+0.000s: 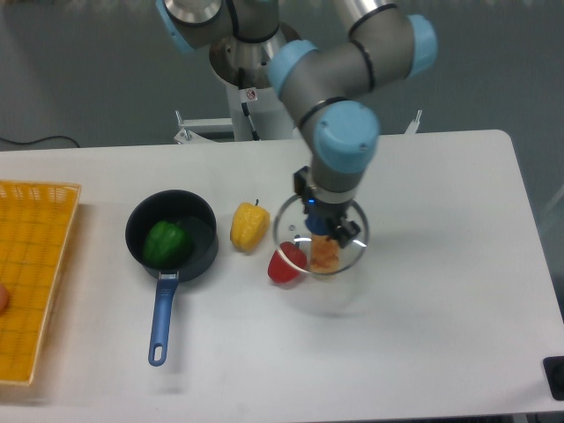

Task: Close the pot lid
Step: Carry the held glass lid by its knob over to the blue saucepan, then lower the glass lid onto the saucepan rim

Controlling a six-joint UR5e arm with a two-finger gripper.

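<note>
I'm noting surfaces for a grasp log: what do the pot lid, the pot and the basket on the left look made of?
Pot lid: clear glass, since the food shows through it, with a thin, seemingly metal rim. Pot: matte dark body, probably coated metal; glossy blue handle, likely plastic. Basket: yellow open lattice, probably plastic, possibly woven.

We note the pot lid [300, 231] is clear, glossy glass with a thin metal rim. The pot [172, 231] looks matt dark, its handle glossy blue. The table [423, 326] reads smooth matt white; the basket [35, 273] looks woven.
</note>
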